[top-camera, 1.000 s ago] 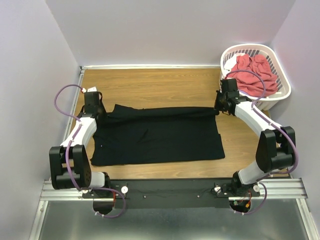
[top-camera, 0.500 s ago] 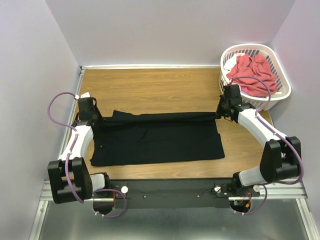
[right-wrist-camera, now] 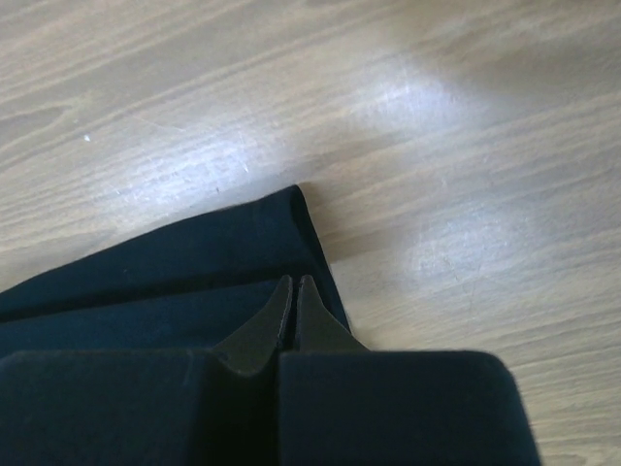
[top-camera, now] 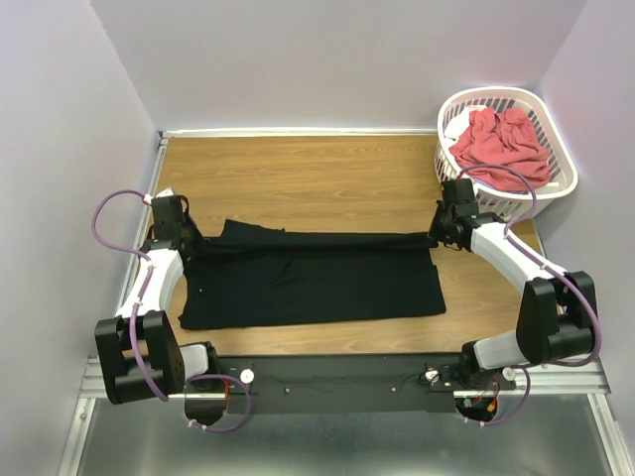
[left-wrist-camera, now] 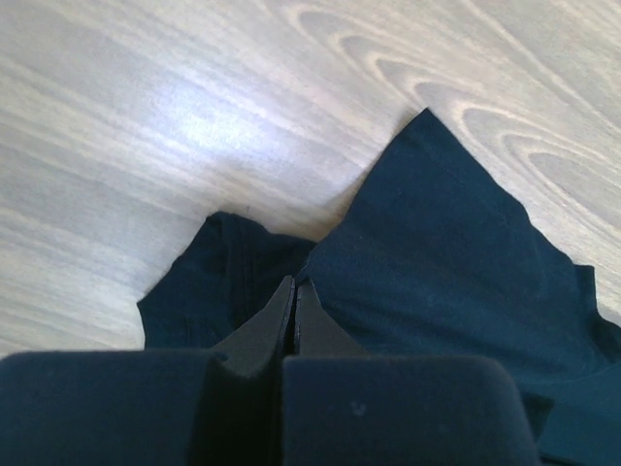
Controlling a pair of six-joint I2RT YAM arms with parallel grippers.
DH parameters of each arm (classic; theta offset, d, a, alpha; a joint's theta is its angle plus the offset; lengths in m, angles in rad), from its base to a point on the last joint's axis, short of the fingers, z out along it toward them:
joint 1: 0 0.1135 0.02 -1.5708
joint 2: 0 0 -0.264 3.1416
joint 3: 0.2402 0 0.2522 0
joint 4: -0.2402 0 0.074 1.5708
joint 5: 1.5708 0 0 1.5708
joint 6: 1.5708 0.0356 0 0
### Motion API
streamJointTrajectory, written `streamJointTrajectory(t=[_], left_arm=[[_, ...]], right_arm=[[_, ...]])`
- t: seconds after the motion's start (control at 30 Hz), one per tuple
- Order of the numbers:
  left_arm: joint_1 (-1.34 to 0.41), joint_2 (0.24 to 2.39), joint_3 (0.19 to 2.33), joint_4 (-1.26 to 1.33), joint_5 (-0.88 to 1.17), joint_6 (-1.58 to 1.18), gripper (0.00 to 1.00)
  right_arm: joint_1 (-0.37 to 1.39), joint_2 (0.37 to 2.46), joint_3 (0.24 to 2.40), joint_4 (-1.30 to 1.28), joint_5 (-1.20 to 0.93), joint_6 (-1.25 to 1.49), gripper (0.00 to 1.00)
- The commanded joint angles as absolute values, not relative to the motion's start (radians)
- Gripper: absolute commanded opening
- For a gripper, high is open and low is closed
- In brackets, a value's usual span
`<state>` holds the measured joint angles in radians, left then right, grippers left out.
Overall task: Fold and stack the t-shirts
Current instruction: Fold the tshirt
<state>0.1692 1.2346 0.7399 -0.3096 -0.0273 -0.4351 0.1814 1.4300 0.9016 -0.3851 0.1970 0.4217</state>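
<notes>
Two corners pinched: left pincer (top-camera: pixel 190 241) and right pincer (top-camera: pixel 440 234) each closed tight on black t-shirt (top-camera: pixel 317 283), spread on surface (top-camera: pixel 317 178) left of basket (top-camera: pixel 541 203). Coral-red t-shirt (top-camera: pixel 501 144) inside basket. Risk: uneven pull skews fold; thin pinch slips, edge drops crooked.

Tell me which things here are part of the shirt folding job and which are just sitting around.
Job: black t-shirt, pinched by left gripper and right gripper; coral-red t-shirt.
Just there: white laundry basket holding it; wooden table.
</notes>
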Motion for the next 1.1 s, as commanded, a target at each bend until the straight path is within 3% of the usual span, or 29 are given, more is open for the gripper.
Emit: streamJointTrajectory(t=[0.0, 0.83, 0.93, 1.07], left_arm=[[0.193, 1.224, 0.744, -0.371, -0.073, -0.482, 0.0], [0.224, 1.206, 0.603, -0.287, 0.038, -0.617, 0.0], [0.225, 1.206, 0.594, -0.281, 0.046, -0.621, 0.0], [0.225, 1.203, 0.578, -0.264, 0.064, -0.63, 0.01]], right_arm=[[0.167, 1.407, 0.868, -0.387, 0.224, 0.454, 0.01], [0.16, 1.529, 0.862, -0.351, 0.222, 0.422, 0.02], [0.161, 1.537, 0.879, -0.348, 0.227, 0.411, 0.11], [0.161, 1.546, 0.9, -0.341, 0.212, 0.397, 0.14]])
